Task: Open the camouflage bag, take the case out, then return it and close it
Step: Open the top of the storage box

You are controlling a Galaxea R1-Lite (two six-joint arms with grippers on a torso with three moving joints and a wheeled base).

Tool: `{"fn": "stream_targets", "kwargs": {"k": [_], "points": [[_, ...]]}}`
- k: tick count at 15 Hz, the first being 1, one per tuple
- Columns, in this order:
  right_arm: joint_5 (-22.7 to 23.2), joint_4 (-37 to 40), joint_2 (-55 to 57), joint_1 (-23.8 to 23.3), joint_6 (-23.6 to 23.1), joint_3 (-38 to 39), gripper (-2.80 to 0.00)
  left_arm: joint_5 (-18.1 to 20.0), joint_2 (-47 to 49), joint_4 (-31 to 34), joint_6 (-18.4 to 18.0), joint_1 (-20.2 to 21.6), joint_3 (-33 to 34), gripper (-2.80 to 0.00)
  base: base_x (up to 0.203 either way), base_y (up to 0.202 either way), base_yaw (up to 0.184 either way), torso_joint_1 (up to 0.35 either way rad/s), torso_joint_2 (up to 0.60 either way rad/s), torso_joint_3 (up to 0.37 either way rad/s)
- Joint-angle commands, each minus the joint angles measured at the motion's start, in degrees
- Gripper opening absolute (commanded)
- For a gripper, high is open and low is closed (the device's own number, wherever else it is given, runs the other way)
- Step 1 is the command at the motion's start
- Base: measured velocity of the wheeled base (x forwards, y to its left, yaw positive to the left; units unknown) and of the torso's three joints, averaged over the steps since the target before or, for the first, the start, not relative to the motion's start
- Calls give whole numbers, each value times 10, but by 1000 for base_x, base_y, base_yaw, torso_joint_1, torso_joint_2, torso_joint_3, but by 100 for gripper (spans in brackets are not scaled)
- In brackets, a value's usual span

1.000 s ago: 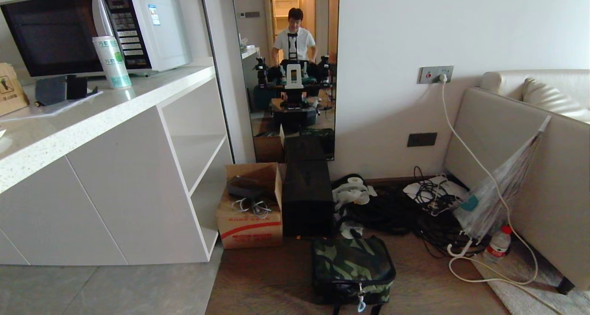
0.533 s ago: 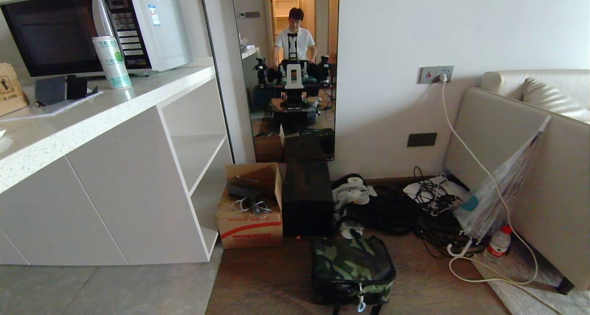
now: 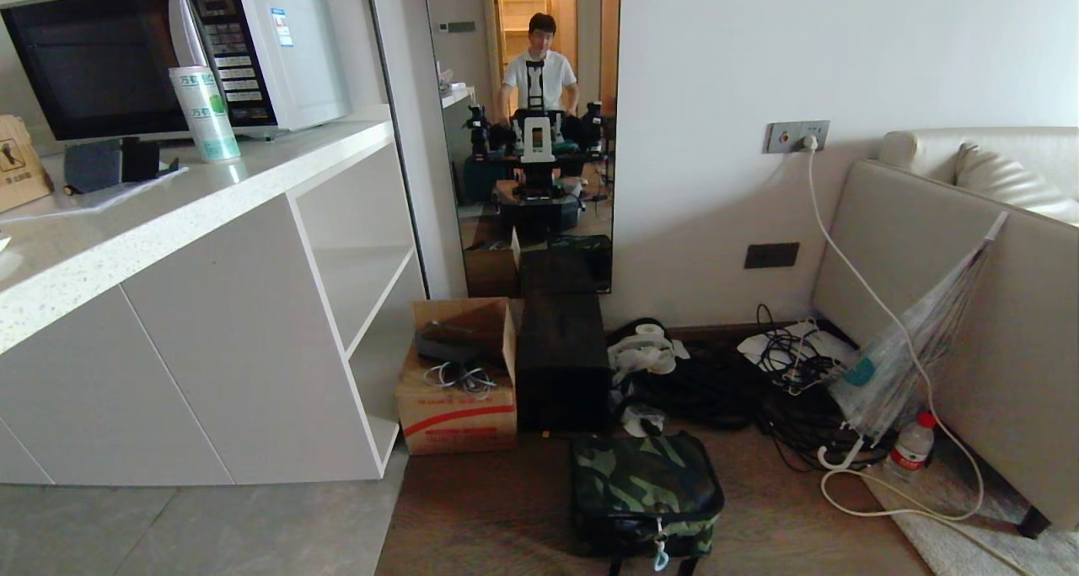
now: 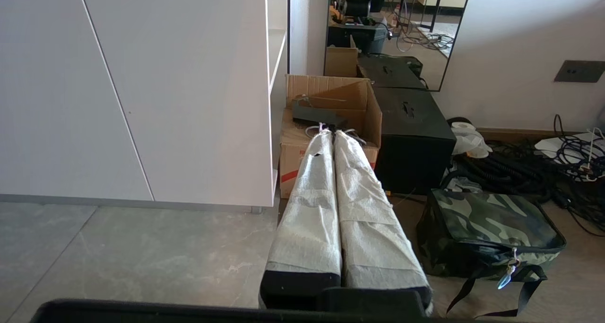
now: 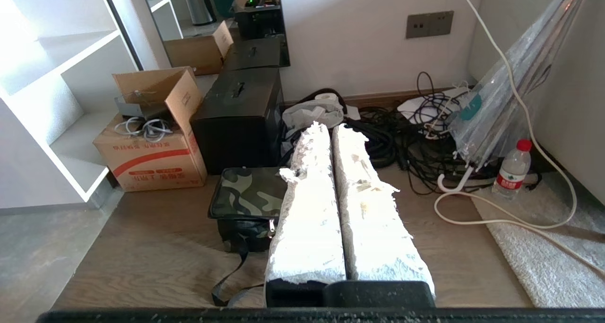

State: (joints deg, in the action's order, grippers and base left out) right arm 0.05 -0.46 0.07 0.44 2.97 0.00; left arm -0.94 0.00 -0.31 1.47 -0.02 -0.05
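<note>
Left gripper (image 4: 333, 136): seen only in its own wrist view; held slanting down above the floor, its two white-wrapped fingers (image 4: 312, 209) pressed together along their whole length, nothing between them; the tips point toward the cardboard box (image 4: 326, 124)
White cabinet (image 3: 219, 331): far left; its open shelf end faces the cardboard box, which stands right against it
Tall black box (image 3: 560, 361): just right of the cardboard box, touching it, backed by the mirror (image 3: 531, 129)
Camouflage bag (image 3: 645, 492): on the wood floor just in front of the tall black box, zipped, pale blue loop at its near edge; bare floor to its left and right
Cables (image 3: 759, 390): heaped along the wall right of the black box
Right gripper (image 5: 331, 134): seen only in its own wrist view; slanting down, white-wrapped fingers clenched on nothing, above the bag's right side
Umbrella (image 3: 910, 348): leaning on the sofa (image 3: 995, 306), far right; water bottle (image 3: 912, 445) at its foot
</note>
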Motion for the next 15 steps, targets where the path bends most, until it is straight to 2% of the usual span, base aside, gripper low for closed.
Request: {"fn": "stream_targets", "kwargs": {"k": [1,15], "points": [[0,0,0,0,0,0,-280,0,0,0,-1,0,0,-280,0,0,0,0,0,0],[0,0,0,0,0,0,-280,1,0,-2,6,0,1,-280,0,0,0,0,0,0]]}}
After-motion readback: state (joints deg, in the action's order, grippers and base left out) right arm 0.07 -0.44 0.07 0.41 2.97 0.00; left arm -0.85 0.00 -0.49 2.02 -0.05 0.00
